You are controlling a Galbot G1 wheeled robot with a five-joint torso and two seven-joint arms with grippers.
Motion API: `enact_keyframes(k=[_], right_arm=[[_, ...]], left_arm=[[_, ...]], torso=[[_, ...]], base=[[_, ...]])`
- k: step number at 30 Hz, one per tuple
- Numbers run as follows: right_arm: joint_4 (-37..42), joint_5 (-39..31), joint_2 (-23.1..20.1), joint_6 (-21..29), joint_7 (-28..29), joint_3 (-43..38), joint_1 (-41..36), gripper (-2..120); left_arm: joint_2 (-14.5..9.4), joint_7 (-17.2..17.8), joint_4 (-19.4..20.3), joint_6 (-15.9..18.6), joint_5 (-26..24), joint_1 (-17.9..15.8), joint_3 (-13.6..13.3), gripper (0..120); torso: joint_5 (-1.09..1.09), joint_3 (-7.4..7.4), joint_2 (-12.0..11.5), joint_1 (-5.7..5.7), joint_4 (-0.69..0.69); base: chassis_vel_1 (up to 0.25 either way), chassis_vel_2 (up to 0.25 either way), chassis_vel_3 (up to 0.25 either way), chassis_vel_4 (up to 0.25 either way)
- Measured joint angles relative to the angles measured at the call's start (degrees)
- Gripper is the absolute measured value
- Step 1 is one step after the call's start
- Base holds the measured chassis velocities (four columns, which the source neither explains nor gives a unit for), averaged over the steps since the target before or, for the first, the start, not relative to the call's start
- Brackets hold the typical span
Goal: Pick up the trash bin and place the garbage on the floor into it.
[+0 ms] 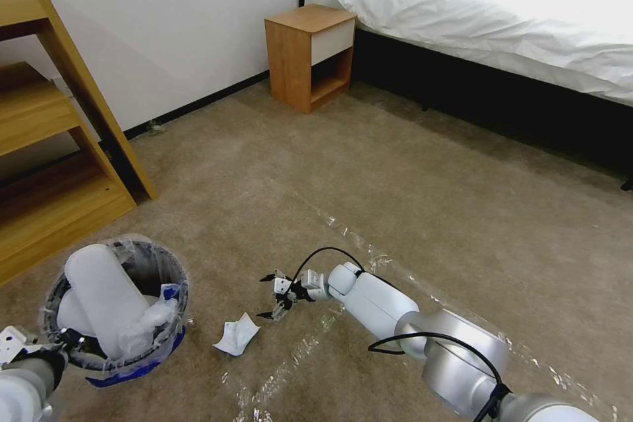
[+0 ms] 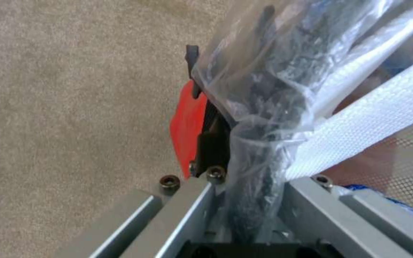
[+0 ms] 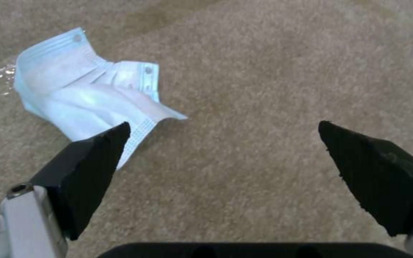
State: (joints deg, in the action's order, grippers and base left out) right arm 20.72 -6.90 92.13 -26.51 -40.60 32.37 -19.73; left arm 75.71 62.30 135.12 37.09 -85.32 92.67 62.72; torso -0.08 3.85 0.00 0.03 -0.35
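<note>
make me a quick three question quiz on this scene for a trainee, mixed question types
1. True or false: the right pincer is shut on the crumpled white and pale blue face mask lying on the beige-brown carpet floor.
2. Multiple choice: what does the left pincer grip? A) the small wooden bedside cabinet B) the rim of the small round black trash bin with its clear plastic liner C) the bed sheet
3. Fill in: white slippers already sit inside the ____.

Key: 1 false, it hangs open beside the mask without touching it; 2 B; 3 trash bin.
</note>
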Motion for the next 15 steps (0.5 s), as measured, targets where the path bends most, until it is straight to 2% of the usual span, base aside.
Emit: enact_keyframes(k=[15], right_arm=[[1.4, -0.5, 0.0, 0.1, 0.2, 0.0, -0.6, 100]], left_arm=[[0.4, -0.3, 0.0, 0.0, 0.7, -0.2, -0.2, 0]], torso=[[-0.01, 0.0, 0.0, 0.0, 0.0]], base=[[0.0, 0.0, 0.0, 0.0]])
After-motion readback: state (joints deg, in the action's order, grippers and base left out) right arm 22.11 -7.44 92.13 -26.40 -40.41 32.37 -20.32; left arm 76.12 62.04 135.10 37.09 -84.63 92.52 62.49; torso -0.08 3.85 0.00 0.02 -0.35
